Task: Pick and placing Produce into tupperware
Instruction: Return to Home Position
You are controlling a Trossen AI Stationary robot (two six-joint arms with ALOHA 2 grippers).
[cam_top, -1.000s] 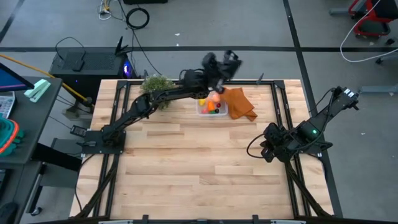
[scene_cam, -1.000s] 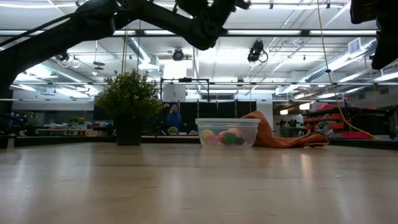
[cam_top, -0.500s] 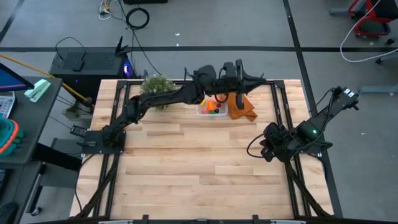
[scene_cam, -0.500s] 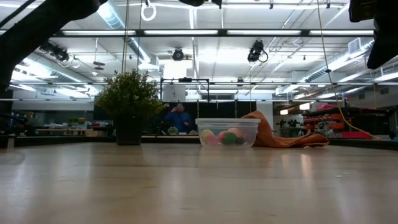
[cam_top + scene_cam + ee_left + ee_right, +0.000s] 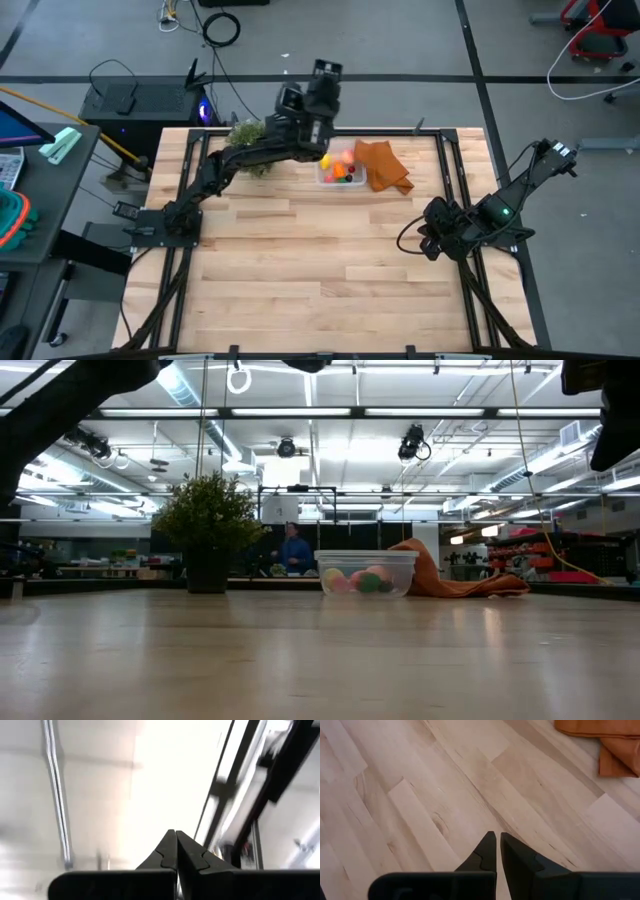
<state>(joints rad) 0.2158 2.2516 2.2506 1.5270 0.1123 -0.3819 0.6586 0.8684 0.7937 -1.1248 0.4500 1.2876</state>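
Plant half under the left arm — produce a tinted blur behind the tupperware wall.

One wooden table, one left gripper and one right gripper, two in all, one clear tupperware box, at least three toy produce pieces inside, exact count unclear from here, one orange cloth, one potted green plant, one person far behind.

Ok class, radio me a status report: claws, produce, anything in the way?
Left claw shut, up high, facing ceiling. Right claw shut, low over table. Produce in tupperware. Orange cloth beside it.
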